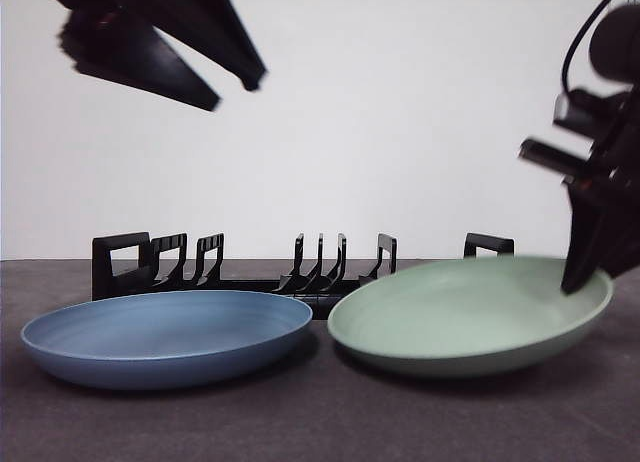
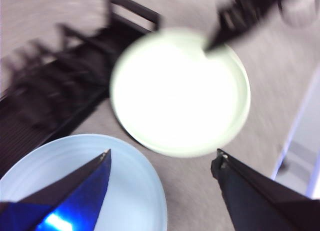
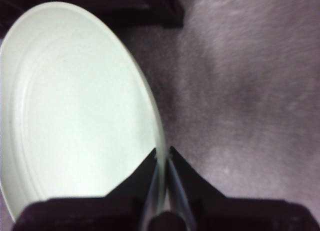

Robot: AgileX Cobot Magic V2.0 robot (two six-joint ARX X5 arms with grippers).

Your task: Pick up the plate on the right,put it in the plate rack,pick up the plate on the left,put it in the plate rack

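A: Start at the left. What do you see?

B: The left gripper (image 1: 232, 94) hangs high at the upper left, jaws spread wide with nothing between them. Under it the blue plate (image 1: 165, 334) lies flat on the dark grey table (image 1: 320, 422).

A: And behind?

B: The plate rack (image 1: 300, 272) runs along the back, black, its curved prongs upright and a boxy loop handle at each end. Both plates lie in front of it, and neither is in it.

A: Further right?

B: The green plate (image 1: 470, 317) lies just beside the blue one, a narrow gap between them. Its right edge is tipped up off the table. The right gripper (image 3: 163, 155) has its jaws closed tight on that rim, one inside the plate, one outside.

A: The surface and the room?

B: The table looks matte and faintly mottled. Behind it is a plain white wall (image 1: 400, 132).

A: Anything hard to make out?

B: The left wrist view is blurred; the rack is a dark smear there and the green plate is washed out to near white. Parts of the rack's base are hidden behind the plates in the front view. The right arm is cut off at the frame's edge.
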